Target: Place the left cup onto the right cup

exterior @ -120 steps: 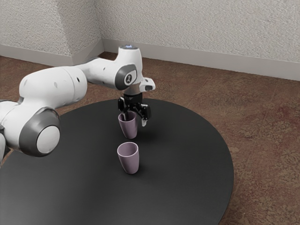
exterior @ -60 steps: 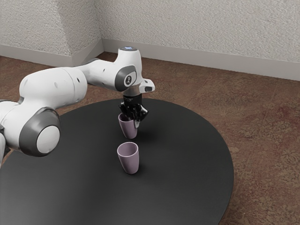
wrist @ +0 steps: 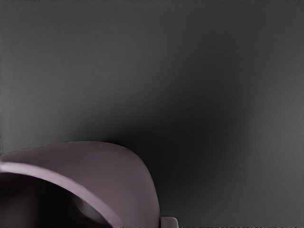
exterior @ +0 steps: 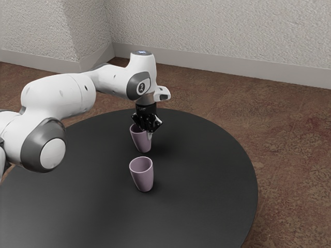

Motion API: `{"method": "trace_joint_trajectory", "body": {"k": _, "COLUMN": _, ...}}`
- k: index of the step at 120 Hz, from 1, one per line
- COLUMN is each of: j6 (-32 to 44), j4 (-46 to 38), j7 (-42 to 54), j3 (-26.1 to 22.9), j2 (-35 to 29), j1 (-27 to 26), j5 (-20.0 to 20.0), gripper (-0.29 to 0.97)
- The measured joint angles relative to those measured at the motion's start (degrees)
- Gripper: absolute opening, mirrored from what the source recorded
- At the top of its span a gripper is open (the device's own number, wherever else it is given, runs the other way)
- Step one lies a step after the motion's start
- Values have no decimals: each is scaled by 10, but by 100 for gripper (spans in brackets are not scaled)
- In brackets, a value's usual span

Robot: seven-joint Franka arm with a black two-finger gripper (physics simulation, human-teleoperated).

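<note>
Two mauve cups stand on the round black table (exterior: 207, 170). In the exterior view the farther cup (exterior: 139, 142) sits near the table's middle, with the nearer cup (exterior: 141, 174) a short way in front of it. My black gripper (exterior: 148, 130) hangs straight down over the farther cup, its fingers pinched together on the rim at the exterior view's right side, shut on that cup. The cup's base rests on the table. In the wrist view the held cup's rim and wall (wrist: 99, 178) curve just under my hand, above the dark tabletop (wrist: 199, 76).
The table's edge curves round at the exterior view's right and back, with brown carpet (exterior: 289, 134) beyond it. A white textured wall (exterior: 232, 26) with a skirting board stands behind. My arm's white links (exterior: 57, 103) reach in over the table's left part.
One second ago the fingers stood apart around the farther cup's rim; they have since closed onto it. Over the last half second hardly anything moved. Both cups stay where they were.
</note>
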Motion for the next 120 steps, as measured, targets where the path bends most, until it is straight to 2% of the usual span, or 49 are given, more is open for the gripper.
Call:
{"method": "trace_joint_trajectory", "body": {"k": 76, "j6": -47, "j4": -25, "j7": -7, "j3": 15, "j2": -105, "j1": -41, "j5": 13, "gripper": -10}}
{"method": "trace_joint_trajectory", "body": {"k": 120, "j6": -60, "j4": -109, "j7": -12, "j3": 15, "j2": -198, "j1": -72, "j5": 14, "gripper": -10}}
